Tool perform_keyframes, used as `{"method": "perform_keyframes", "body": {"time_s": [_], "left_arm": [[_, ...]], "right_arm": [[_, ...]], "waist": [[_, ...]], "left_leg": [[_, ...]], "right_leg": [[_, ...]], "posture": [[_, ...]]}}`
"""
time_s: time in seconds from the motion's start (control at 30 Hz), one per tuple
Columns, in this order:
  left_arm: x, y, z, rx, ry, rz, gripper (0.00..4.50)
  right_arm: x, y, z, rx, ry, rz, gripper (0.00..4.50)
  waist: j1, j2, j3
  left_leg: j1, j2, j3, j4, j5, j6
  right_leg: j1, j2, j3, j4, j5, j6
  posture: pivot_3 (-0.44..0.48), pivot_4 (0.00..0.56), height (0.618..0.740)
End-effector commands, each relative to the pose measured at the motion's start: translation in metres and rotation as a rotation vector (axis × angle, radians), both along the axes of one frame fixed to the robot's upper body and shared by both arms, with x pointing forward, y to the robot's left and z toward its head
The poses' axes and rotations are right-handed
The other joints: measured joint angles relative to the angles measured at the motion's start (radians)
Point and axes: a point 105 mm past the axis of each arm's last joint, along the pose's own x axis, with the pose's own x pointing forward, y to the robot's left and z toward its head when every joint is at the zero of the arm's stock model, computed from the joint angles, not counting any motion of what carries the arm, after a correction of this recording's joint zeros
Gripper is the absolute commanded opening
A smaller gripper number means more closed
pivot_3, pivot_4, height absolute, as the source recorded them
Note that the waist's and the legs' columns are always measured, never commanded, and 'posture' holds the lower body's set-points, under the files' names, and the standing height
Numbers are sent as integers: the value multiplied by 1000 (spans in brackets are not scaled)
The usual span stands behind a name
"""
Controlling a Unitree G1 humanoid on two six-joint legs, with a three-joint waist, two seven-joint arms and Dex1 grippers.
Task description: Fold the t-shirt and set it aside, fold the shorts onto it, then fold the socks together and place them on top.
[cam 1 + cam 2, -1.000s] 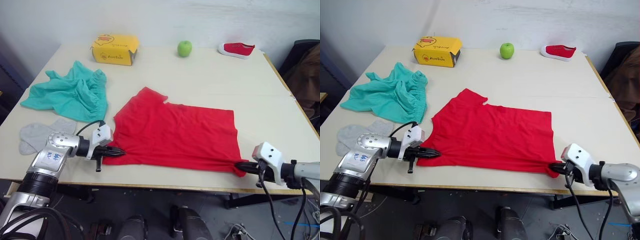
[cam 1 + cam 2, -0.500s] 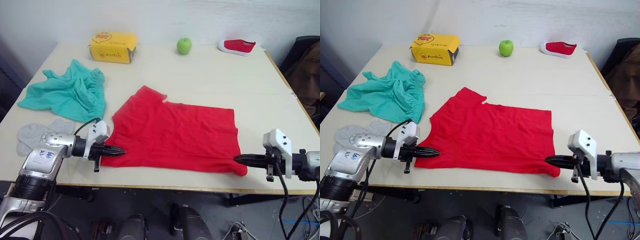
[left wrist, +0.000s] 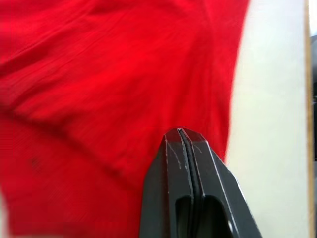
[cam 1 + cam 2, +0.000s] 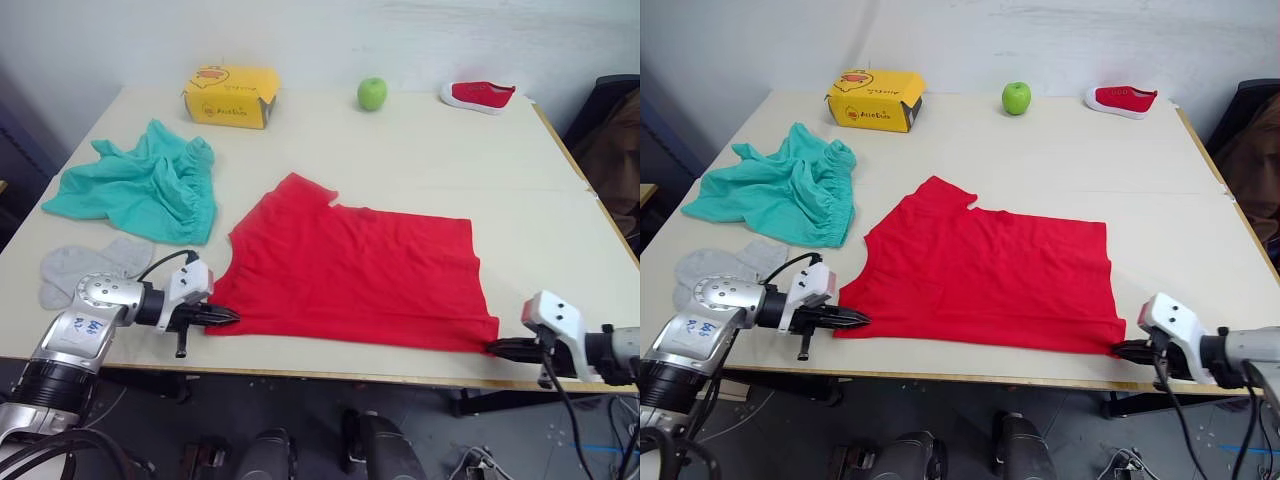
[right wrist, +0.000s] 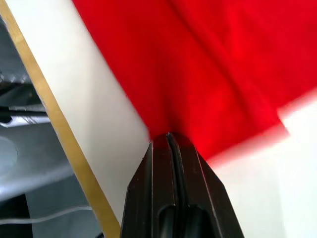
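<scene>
T-shirt (image 4: 355, 270) lies flat mid-frame on my table (image 4: 500, 170); my left gripper (image 4: 228, 317) and right gripper (image 4: 492, 348) each press on its lower corners, jaws closed.

The small dark chest print on the bright red soft fabric t-shirt (image 4: 355, 265) is too small to read. The light grey short socks (image 4: 82, 266) overlap, so the two cannot be told apart, and no fabric sits between the black fingers of the left gripper (image 3: 184, 134), but whether any sits between those of the right gripper (image 5: 170, 137) cannot be told.
</scene>
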Motion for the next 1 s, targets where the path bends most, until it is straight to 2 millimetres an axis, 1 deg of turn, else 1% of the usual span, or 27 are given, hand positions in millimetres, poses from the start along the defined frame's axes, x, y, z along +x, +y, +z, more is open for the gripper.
{"method": "perform_keyframes", "body": {"time_s": [0.03,0.1,0.2,0.23,0.27,0.37,0.43,0.47,0.6,0.63,0.7,0.8,0.87,0.93,1.0], "left_arm": [[-5,16,-1,37,47,63,0],[-9,11,11,5,43,52,0],[-16,9,24,-17,17,39,0],[-18,8,29,-24,0,34,177],[-21,7,35,-32,-16,27,387],[-31,5,42,-23,-42,-2,1196],[-35,3,41,-7,-56,-10,1835],[-36,2,40,9,-65,-17,2197],[-42,1,29,91,-105,-48,3472],[-42,1,26,103,-116,-46,3812],[-38,3,22,114,-125,-17,4412],[-38,6,12,175,-146,-34,4412],[-36,13,4,238,-167,-49,4412],[-34,17,-1,254,-173,-38,4412],[-32,18,-3,246,-173,-34,4451]], "right_arm": [[3,-1,27,7,-90,62,13],[3,7,38,26,-137,115,13],[-2,23,49,60,-172,184,13],[-4,27,50,69,-166,199,0],[-7,31,50,74,-157,217,172],[-14,39,49,71,-141,272,887],[-13,39,44,40,-153,284,1574],[-12,39,41,21,-157,292,1987],[-6,35,26,-58,-172,309,3415],[-4,34,24,-71,-181,305,3694],[2,34,19,-76,-185,300,3704],[4,38,12,-90,-171,319,3704],[6,42,6,-114,-173,330,3704],[12,43,1,-127,-177,311,3704],[14,45,-1,-112,-173,291,3321]], "waist": [[-2,0,0],[-10,1,1],[-20,1,2],[-21,1,2],[-21,1,3],[-20,0,3],[-19,0,4],[-18,0,4],[-12,0,4],[-11,0,4],[-10,1,4],[-9,1,4],[-8,1,4],[-7,1,4],[-7,1,4]], "left_leg": [[0,0,0,0,0,0],[0,0,0,-1,0,0],[0,1,0,-2,0,-1],[-1,1,0,-2,0,-2],[-1,2,0,-2,0,-2],[-2,2,0,-2,0,-3],[-2,2,0,-2,0,-3],[-2,1,0,-2,-1,-2],[-2,1,0,-2,-1,-2],[-2,1,0,-3,-2,-2],[-2,1,0,-3,-1,-1],[-2,1,0,-3,-1,-1],[-2,1,0,-3,-1,-1],[-2,1,0,-4,-1,-1],[-2,1,0,-4,-2,-1]], "right_leg": [[0,0,0,0,0,0],[-1,0,0,1,0,0],[-2,1,0,2,-1,0],[-2,2,0,2,-1,0],[-2,2,0,1,-1,0],[-2,1,0,0,-1,0],[-2,1,0,-1,-1,0],[-2,1,0,-2,-1,0],[-3,1,0,-3,-1,0],[-3,1,0,-3,-1,0],[-3,1,-1,-4,-1,0],[-3,1,0,-4,-1,0],[-3,1,-1,-4,-1,0],[-3,1,-1,-4,-1,-1],[-3,1,-1,-4,-1,-1]], "posture": [[0,150,740],[0,150,740],[0,150,740],[0,150,740],[0,150,740],[0,150,740],[0,150,740],[0,150,740],[0,150,740],[0,150,740],[0,150,740],[0,150,740],[0,150,740],[0,150,740],[0,150,740]]}}
